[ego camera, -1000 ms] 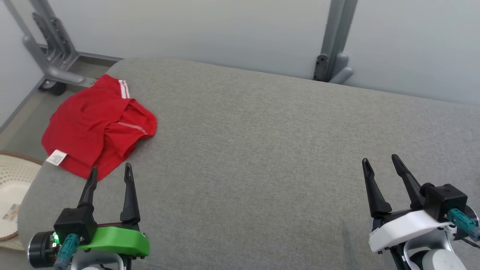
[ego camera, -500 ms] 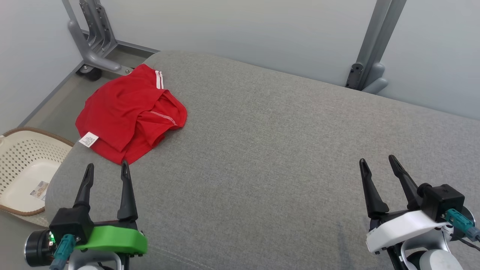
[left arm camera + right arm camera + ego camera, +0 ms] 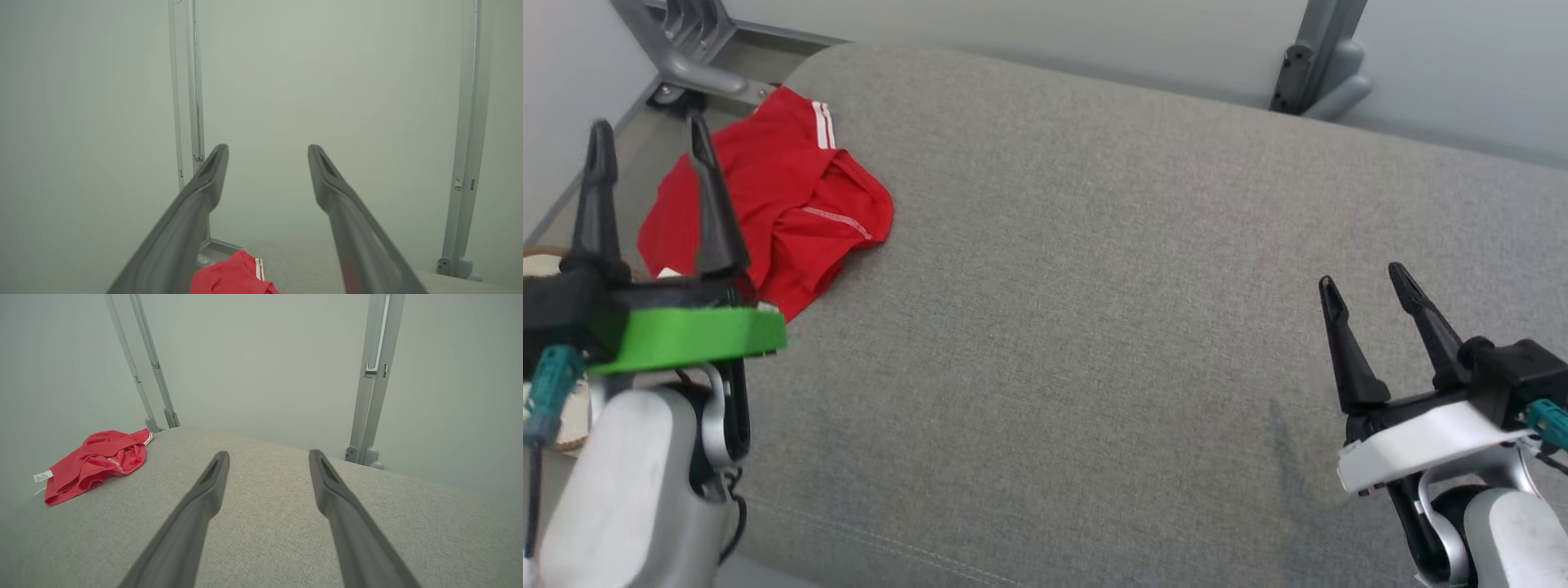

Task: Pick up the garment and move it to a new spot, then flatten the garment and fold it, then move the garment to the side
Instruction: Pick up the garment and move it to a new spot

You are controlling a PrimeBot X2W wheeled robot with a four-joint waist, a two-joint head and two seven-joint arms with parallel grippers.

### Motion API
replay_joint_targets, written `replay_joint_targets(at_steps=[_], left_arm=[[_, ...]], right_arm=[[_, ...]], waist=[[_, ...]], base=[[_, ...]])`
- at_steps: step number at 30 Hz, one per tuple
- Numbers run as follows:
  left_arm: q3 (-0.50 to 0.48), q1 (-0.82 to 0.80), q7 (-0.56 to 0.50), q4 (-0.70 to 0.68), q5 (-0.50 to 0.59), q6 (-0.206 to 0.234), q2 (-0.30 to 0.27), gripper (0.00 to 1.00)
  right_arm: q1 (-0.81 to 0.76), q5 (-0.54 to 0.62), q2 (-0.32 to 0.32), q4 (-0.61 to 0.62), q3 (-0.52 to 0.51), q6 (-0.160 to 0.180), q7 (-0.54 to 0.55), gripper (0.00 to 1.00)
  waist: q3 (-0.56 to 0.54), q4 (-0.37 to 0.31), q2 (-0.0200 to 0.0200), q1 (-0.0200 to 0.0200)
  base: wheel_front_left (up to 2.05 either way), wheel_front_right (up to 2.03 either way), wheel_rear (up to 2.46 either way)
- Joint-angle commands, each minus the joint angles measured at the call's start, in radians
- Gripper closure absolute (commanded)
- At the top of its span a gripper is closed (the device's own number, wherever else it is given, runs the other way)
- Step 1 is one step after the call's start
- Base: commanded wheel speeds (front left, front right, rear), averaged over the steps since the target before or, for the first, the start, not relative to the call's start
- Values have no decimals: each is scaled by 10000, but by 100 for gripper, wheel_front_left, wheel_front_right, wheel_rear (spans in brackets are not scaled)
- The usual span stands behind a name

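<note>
1. Your left gripper (image 3: 648,129) is spread wide and empty. It is lifted off the bench (image 3: 1094,286), and the left wrist view shows the fingers aimed at the wall, with the red garment (image 3: 792,204) low between them
2. Your right gripper (image 3: 1362,276) is also wide apart and holds nothing. It hovers over bare grey fabric at the near right, well apart from the garment
3. The garment lies crumpled at the far left corner of the bench. Its left part sits at the rounded edge, and I cannot tell whether it hangs over
4. Expect thin, light, limp cloth. It looks like jersey, so it should sag and stretch from wherever you take it, and a one-point lift would probably leave it in a bunch
5. The upholstery is likely to grip the cloth, so lift it clear rather than drag it
6. Layers overlap in the middle, where a stitched hem (image 3: 837,220) crosses a fold. A deep pinch there could catch several layers and make flattening harder
7. A better hold is probably an outer edge: the corner with the two white stripes (image 3: 823,125), or the near edge by the white label (image 3: 43,476). Pinch the cloth itself, not the label, which could tear
8. Close fully on the fabric, since the thin fingers may slip off a single layer
9. The pick-up has not begun; nothing is flattened or folded yet
</note>
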State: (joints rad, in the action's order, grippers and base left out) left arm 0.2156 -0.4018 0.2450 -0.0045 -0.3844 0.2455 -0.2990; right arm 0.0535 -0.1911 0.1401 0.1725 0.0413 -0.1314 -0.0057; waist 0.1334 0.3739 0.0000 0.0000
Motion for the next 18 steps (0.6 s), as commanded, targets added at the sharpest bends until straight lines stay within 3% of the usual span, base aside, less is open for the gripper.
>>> replay_joint_targets(at_steps=[1, 6, 18], left_arm=[[-102, -584, 29, 399, -137, -144, 34, 0], [-146, -1858, 18, 2339, -458, -746, 72, 0], [-326, -4633, -471, 9325, -1724, -2882, 205, 0]], right_arm=[[248, 32, 128, 138, 38, 12, 73, 0], [647, 76, 302, 369, 121, 12, 199, 0], [1631, 63, 624, 542, 433, 12, 230, 0]], waist=[[1152, -567, 0, 0], [1942, -917, 0, 0], [3651, -1765, 0, 0]], base=[[0, 0, 0], [0, 0, 0], [0, 0, 0]])
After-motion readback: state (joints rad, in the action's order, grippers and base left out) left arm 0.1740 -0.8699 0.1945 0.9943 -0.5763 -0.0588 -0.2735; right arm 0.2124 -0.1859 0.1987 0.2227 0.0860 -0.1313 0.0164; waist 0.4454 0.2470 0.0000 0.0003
